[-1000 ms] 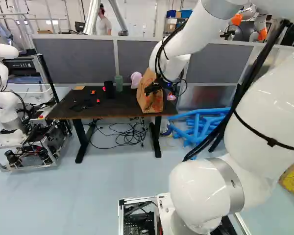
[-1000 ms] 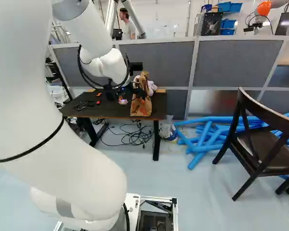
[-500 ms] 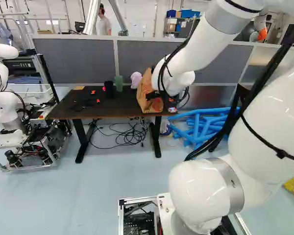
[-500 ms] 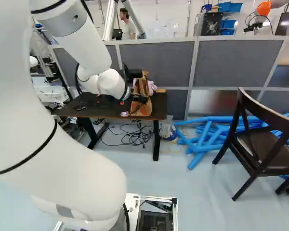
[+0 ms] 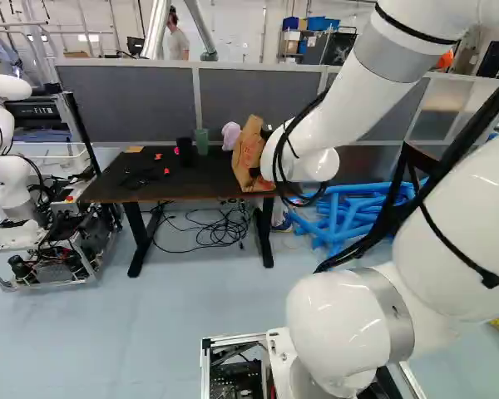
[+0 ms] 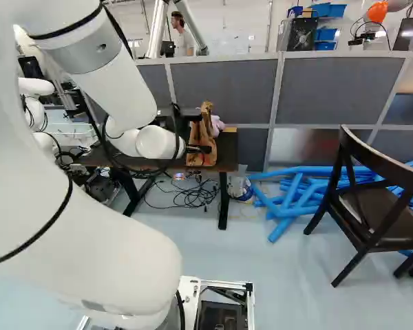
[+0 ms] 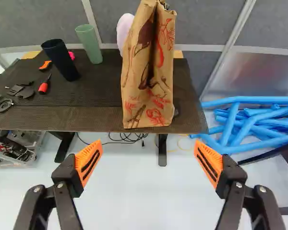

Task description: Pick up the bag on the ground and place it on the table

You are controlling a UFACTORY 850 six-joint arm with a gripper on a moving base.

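Status: bag (image 7: 149, 88) is on the table (image 7: 53, 112), upright nr the edge closest to me, straight ahead of my claw (image 7: 148, 143) & a bit apart from it. Orange pads (image 7: 89, 163) are spread wide, nothing betw. them. So the pick-up & placing look done, afaict; bag stands w/o my help. Left to do: prob. just get the arm (image 6: 113, 75) well clear w/o brushing the paper. Base sits close to the edge, so a knock could tip it off, imo.

Views: wrist view gives me the pads & the gap to the bag. L base view has the arm's end hiding my claw; R base view shows a dark bit of it overlapping the bag, which alone could pass for contact. Green cup (image 7: 89, 44), beyond my claw & beside the dark cup (image 7: 61, 60), shows in wrist & L base views, not R. Whole chair (image 6: 372, 199), off to my claw's right, is R base view only.
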